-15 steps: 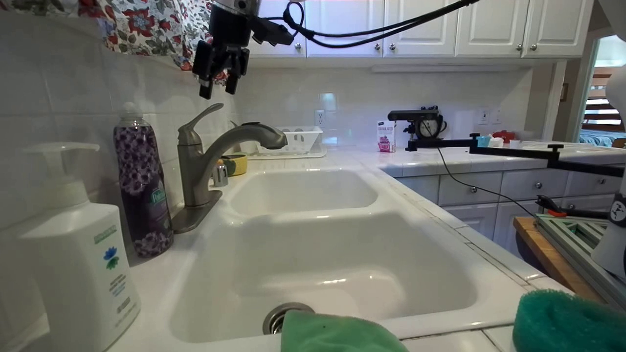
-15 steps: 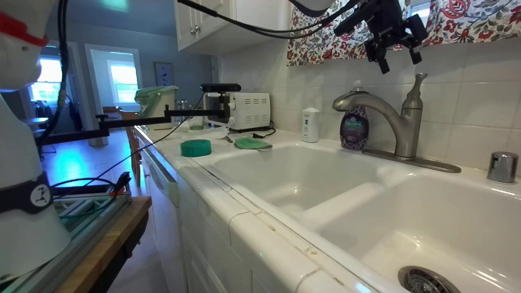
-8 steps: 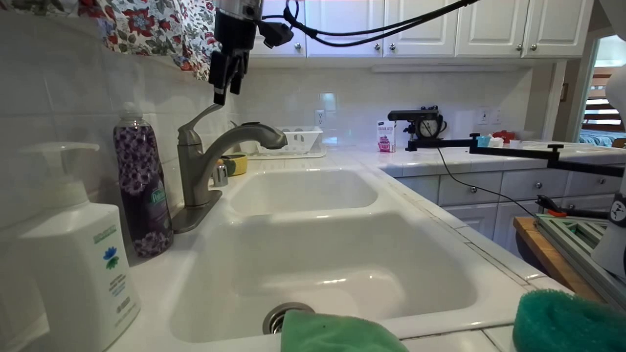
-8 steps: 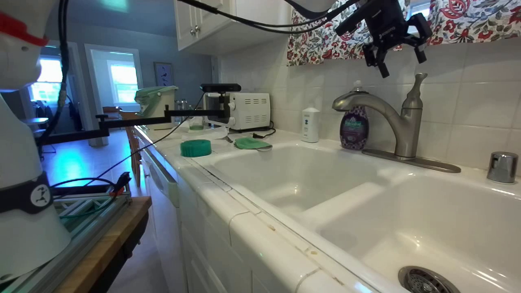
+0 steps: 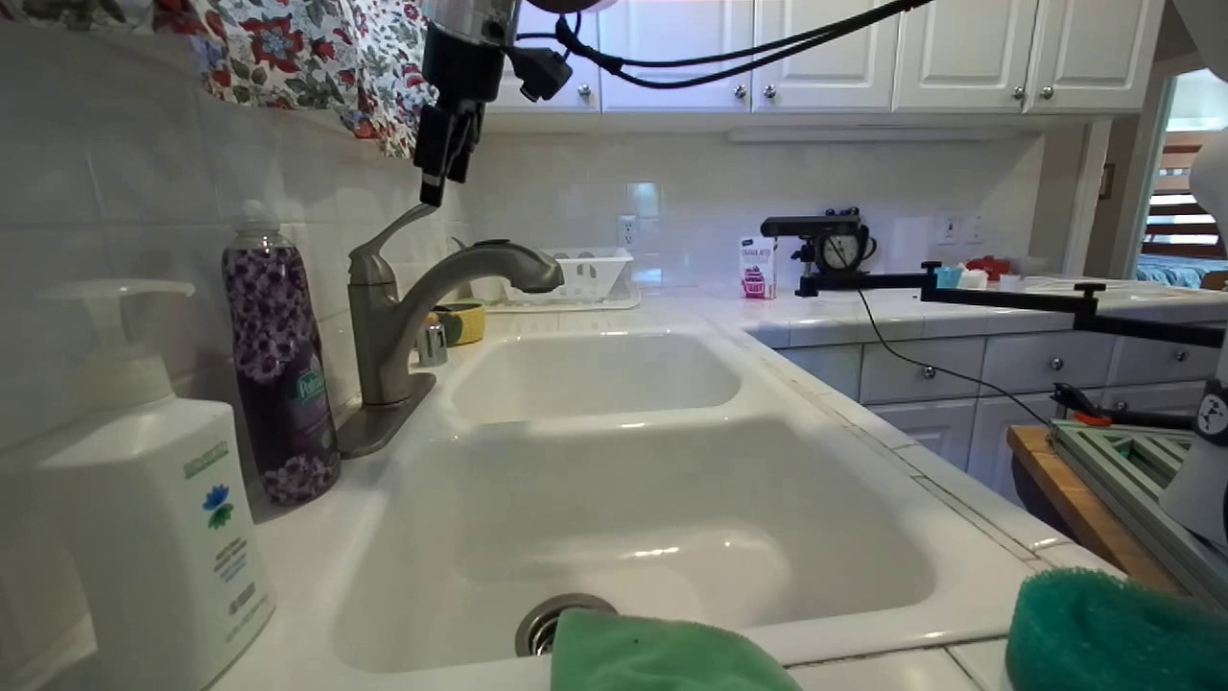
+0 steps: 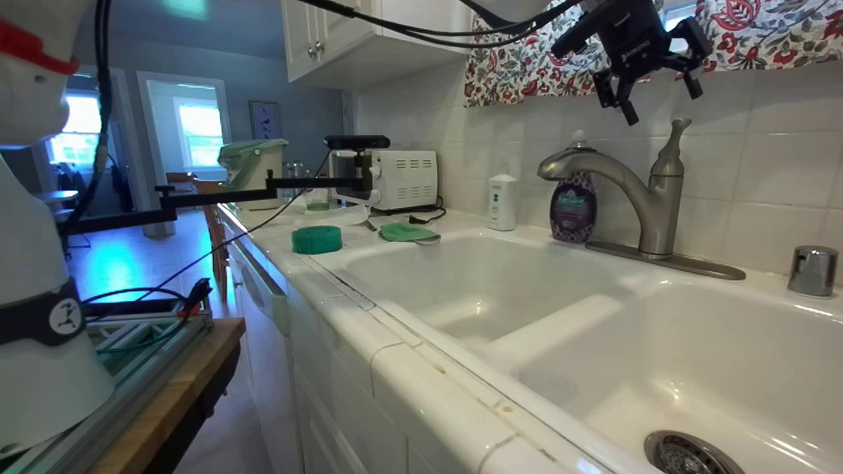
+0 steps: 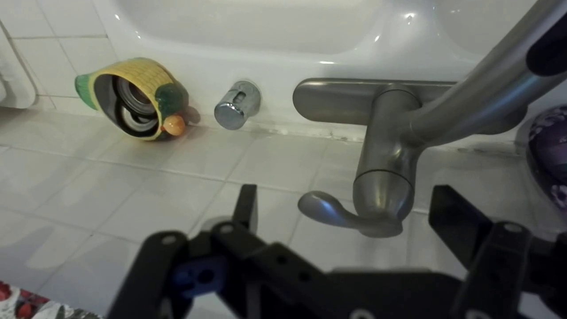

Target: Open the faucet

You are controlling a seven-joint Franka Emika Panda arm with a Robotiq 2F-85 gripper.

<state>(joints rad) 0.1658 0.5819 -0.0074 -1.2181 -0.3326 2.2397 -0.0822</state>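
One faucet [image 7: 387, 153]: on back rim of the sink [image 7: 270, 66], below my gripper [image 6: 663, 107]. Left of faucet in my wrist view: cap [image 7: 238, 106], then vessel [image 7: 146, 76]. Right: bottle [image 7: 551, 150]. In an exterior view, before the bottle: pump dispenser [image 5: 163, 528].

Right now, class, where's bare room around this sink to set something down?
Bare: tile between green cloth and teal sponge; narrow front counter edge along the sink. Crowded: along the wall, with faucet, purple bottle, soap dispenser.

One faucet [image 6: 660, 210], one tool [image 6: 662, 105], two sink basins [image 5: 662, 489], one purple bottle [image 5: 278, 374], apparently one dish rack [image 5: 610, 271]
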